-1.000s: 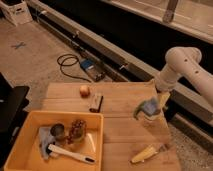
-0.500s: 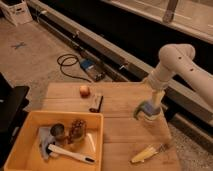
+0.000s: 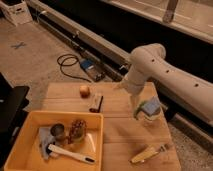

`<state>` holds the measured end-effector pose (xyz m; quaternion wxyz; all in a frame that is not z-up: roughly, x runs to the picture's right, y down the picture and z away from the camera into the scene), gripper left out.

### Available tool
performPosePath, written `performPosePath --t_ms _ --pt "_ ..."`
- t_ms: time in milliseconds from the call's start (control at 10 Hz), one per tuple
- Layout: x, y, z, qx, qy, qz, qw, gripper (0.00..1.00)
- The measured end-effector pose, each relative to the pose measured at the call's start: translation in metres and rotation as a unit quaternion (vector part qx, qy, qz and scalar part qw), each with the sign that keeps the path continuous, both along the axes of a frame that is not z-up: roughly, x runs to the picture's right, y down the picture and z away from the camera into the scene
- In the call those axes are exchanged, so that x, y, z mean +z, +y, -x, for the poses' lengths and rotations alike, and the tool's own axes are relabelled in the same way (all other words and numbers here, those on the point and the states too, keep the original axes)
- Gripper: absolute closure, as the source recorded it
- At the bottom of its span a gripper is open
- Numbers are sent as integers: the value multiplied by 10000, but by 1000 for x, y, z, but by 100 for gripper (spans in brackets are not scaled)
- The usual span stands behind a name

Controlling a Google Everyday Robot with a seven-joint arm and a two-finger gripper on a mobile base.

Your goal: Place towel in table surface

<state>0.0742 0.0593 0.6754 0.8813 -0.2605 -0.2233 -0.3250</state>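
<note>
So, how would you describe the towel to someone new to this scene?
On the wooden table, find the yellow bin at left. The towel lies in its left part, far from the hand by the blue-topped container; it is the only soft, pale blue-grey cloth there.

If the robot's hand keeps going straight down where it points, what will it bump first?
Probably the blue-lidded jar; the hand points down just at its left edge. Depth is unclear, so it might slip past and meet the table instead.
</note>
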Motion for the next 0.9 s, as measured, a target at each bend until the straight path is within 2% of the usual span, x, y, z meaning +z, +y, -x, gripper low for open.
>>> performPosePath --t_ms 100,300,700,900 --pt "-11 10 25 -284 -252 -88 9992 20" --pt "-22 23 47 -602 -482 -193 9968 20" --pt "-23 23 48 -643 -484 -226 9965 20" --pt "-31 14 57 -845 -520 -519 9937 20"
